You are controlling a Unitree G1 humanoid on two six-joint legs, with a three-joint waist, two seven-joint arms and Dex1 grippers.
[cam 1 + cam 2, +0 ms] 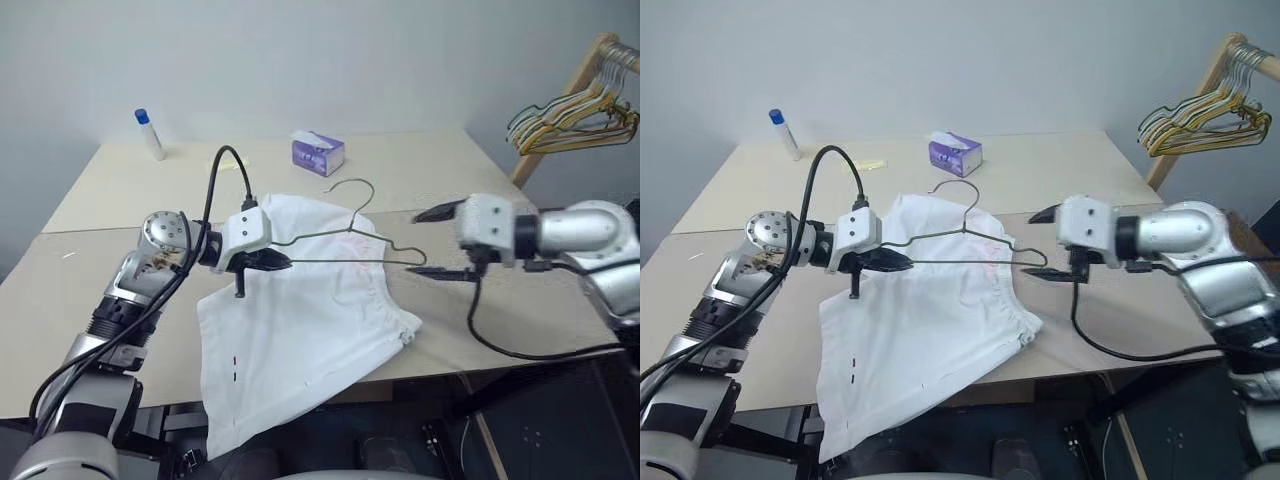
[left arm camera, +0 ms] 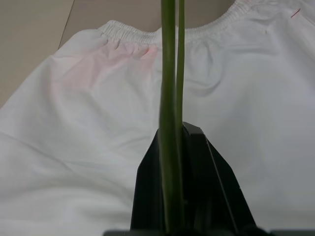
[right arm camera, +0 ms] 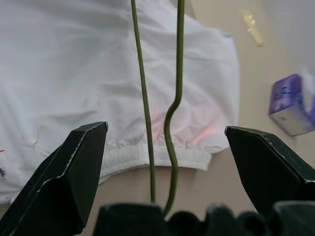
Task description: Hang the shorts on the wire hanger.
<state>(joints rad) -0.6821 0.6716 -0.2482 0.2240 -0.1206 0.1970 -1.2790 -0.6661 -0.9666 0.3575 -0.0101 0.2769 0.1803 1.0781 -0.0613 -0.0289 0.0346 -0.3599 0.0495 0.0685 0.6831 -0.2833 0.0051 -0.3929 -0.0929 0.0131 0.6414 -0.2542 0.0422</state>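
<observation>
The white shorts [image 1: 300,320] lie spread on the table, one leg hanging over the front edge, their waistband [image 2: 128,32] toward the right. Just above them the thin wire hanger [image 1: 340,263] is held level, its hook [image 1: 352,186] pointing to the far side. My left gripper [image 1: 275,262] is shut on the hanger's left end, and the two wires [image 2: 168,73] run out from between its fingers [image 2: 202,167]. My right gripper [image 1: 413,243] stands open at the hanger's right end. Its fingers [image 3: 74,167] are wide apart and the wires [image 3: 145,98] pass between them untouched.
A purple tissue box [image 1: 318,152] and a white bottle with a blue cap [image 1: 149,133] stand at the back of the table [image 1: 100,200]. A bunch of yellowish and pale hangers [image 1: 575,115] hangs on a wooden rack at the far right.
</observation>
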